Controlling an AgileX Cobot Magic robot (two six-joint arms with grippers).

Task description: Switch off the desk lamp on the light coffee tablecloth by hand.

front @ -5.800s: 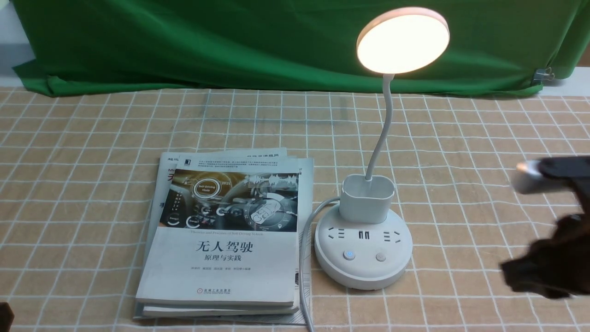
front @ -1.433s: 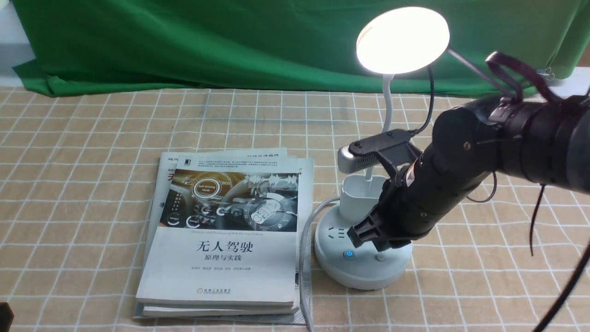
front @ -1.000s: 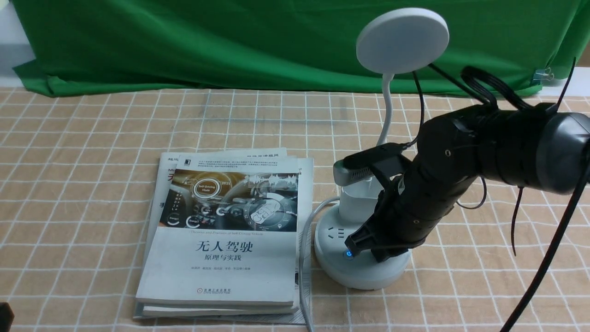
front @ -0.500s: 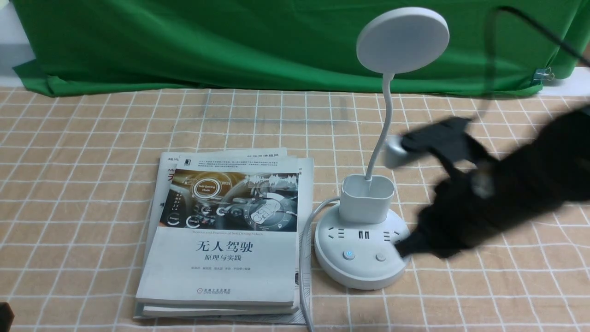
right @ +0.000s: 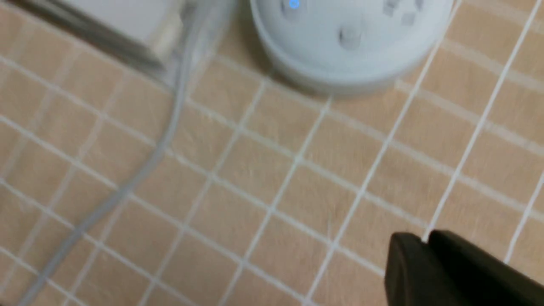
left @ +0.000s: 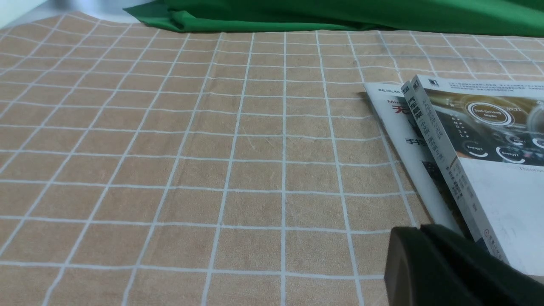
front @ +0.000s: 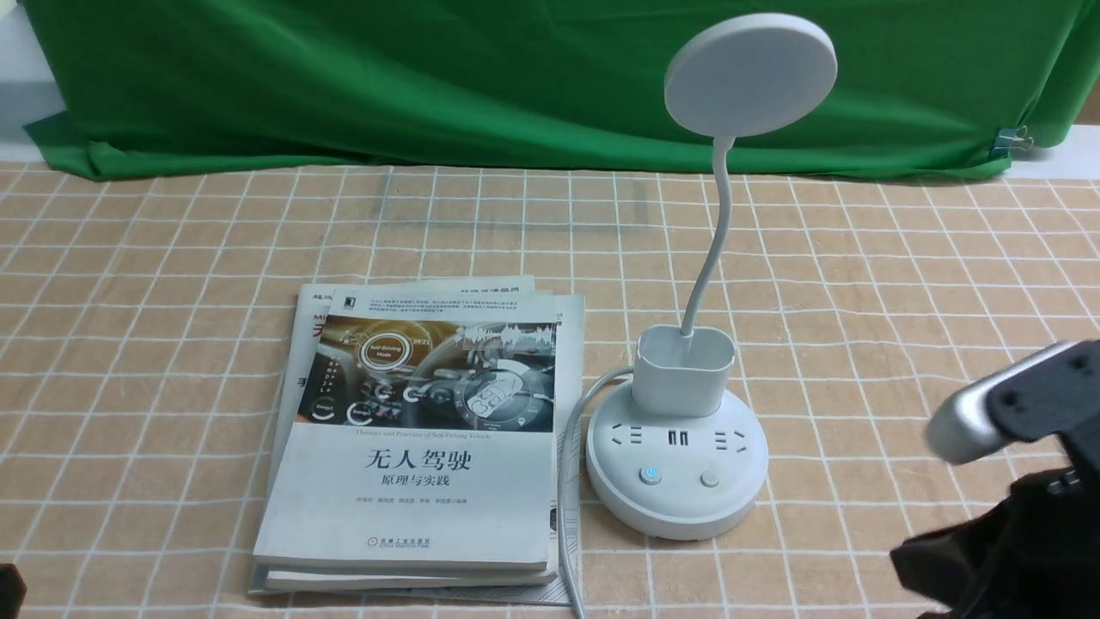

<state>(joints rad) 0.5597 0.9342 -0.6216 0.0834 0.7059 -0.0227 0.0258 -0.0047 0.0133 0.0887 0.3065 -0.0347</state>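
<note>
Now the lamp (front: 685, 370) is dark. Its disc head, which glowed warm white over the tablecloth (front: 172, 258) until about a second ago, reads flat grey, and it went out while our right hand (front: 924, 563) was bearing down on the grey button (front: 710, 479) on the round base. Since then the hand has swung back and sits low at the right edge of the front view, well apart from the base, with its camera block (front: 967, 421) above it. Nothing else has shifted: the lamp stands upright where it was, just right of the books (front: 412, 447), with its cord (front: 565, 481) running between them. The blue button (front: 650, 474) is lit as before, so we take it for the socket's own power light and not the lamp's. In the right wrist view the fingers (right: 408, 272) are pressed together on nothing, with the base blurred beyond them. The left hand (left: 421, 231) waits low over the surface beside the books, its fingers (left: 403, 267) likewise closed and empty. We judge the task done; all that is left is to bring the right arm home without brushing the base.
</note>
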